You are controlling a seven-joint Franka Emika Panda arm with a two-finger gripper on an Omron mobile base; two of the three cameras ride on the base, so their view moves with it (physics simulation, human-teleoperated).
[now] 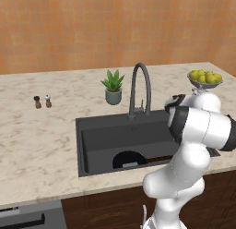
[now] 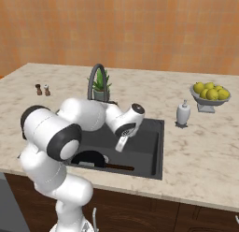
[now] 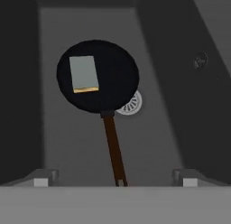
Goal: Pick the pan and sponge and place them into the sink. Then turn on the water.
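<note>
Pan (image 3: 98, 76) already lying on the floor of the sink (image 1: 92, 145), sponge (image 3: 84, 74) flat inside it, handle reaching back toward the tool (image 3: 115, 178), which hangs above with fingers spread and nothing pinched. By the look of it, placing done and no stream running yet, so next move likely calls for lifting out and reaching to the tap (image 1: 140, 87) behind the basin. Pale marbled worktop (image 1: 41, 140) all round, with potted plant (image 1: 113, 87), two small shakers (image 1: 43, 101), fruit bowl (image 2: 210, 96) and soap bottle (image 2: 183, 114), under an orange wall (image 1: 115, 25).

— How is the arm posed?
— It is folded forward at the elbow, wrist angled downward.
— And the gripper (image 3: 115, 182)?
— Its fingertips (image 3: 41, 181) are spread wide apart; nothing is held between them.
</note>
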